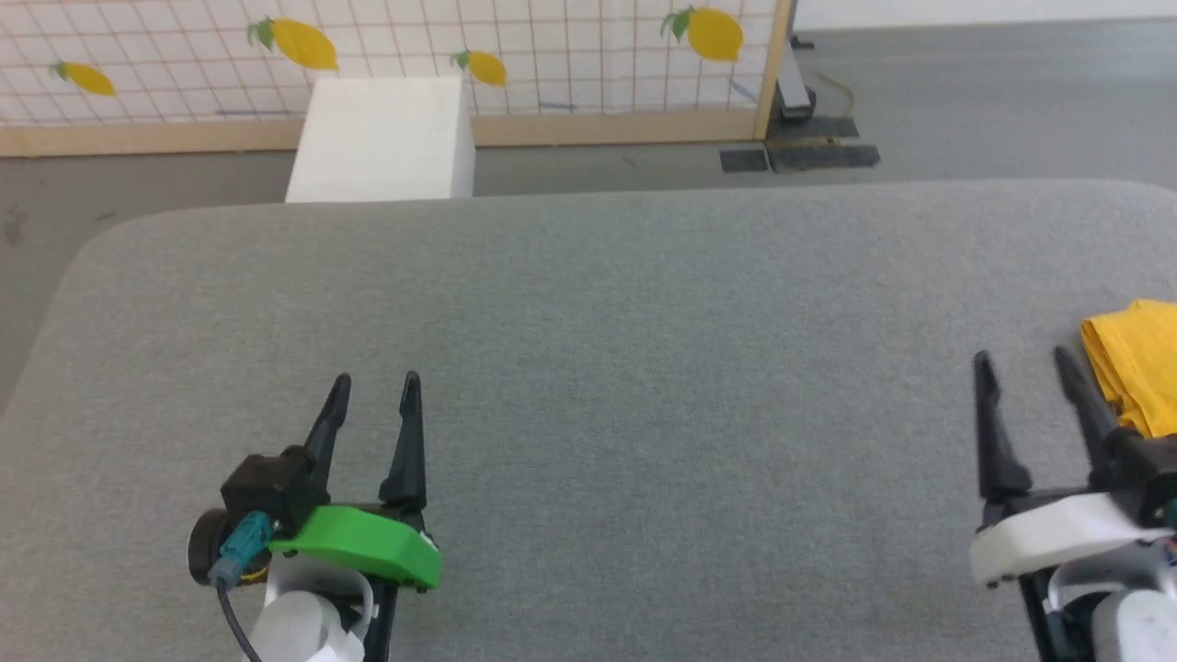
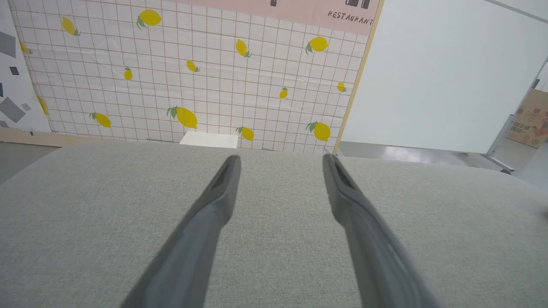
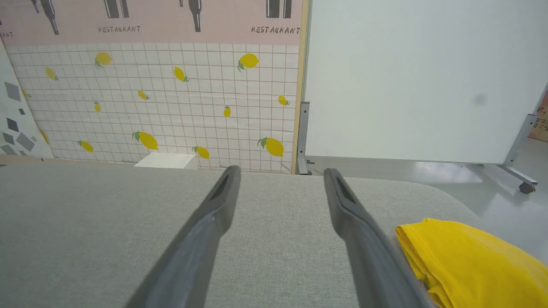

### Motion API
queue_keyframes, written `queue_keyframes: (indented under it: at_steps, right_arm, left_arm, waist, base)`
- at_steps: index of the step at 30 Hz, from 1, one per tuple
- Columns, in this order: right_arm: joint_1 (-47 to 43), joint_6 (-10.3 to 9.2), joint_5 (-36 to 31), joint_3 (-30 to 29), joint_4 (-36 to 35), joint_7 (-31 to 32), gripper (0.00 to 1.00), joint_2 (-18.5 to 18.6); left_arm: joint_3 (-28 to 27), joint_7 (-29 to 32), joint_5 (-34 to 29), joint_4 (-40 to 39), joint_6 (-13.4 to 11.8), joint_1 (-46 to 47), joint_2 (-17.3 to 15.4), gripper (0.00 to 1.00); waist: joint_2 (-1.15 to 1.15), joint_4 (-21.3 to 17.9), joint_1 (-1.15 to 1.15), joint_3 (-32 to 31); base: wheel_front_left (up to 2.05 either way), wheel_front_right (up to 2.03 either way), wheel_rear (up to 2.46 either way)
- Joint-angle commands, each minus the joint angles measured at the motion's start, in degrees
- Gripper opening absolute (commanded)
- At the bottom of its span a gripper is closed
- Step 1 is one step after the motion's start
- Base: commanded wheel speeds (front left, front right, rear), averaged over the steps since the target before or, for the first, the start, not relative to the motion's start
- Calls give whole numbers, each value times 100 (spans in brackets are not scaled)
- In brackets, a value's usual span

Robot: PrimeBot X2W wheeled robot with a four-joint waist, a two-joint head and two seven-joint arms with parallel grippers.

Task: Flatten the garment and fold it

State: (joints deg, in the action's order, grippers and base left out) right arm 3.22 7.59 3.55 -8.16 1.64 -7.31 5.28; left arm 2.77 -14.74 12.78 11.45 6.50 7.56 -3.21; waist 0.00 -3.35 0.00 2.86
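Lying just beside the right gripper (image 1: 1022, 357), the garment (image 1: 1140, 368) is ungripped; its fingers (image 1: 992, 432) and the left gripper's (image 1: 377, 378) stand spread, empty.

The shirt (image 1: 1140, 359) lies on the table (image 1: 588, 303) at the right edge, just beside the right gripper (image 1: 1022, 359) — left gripper (image 1: 377, 377) near left, a box (image 1: 382, 138) behind the table.

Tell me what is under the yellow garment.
The garment lies folded over on the grey table surface, which shows beside it. Anything beneath its layers is covered.
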Motion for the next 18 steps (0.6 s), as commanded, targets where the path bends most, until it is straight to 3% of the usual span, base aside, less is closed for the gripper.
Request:
queue_keyframes:
  at_steps: [1, 18]
  right_arm:
    - [-129, -10, -56, 95, -17, -66, 100, -40]
    - [-732, -10, -264, 230, 12, -202, 100, -237]
  left_arm:
    - [8, -26, 47, 35, -6, -113, 27, 100]
    - [259, -26, 221, 187, -153, -517, 33, 100]
  waist:
    - [0, 204, 0, -224]
    - [0, 500, 0, -562]
  base:
    - [0, 0, 0]
    - [0, 0, 0]
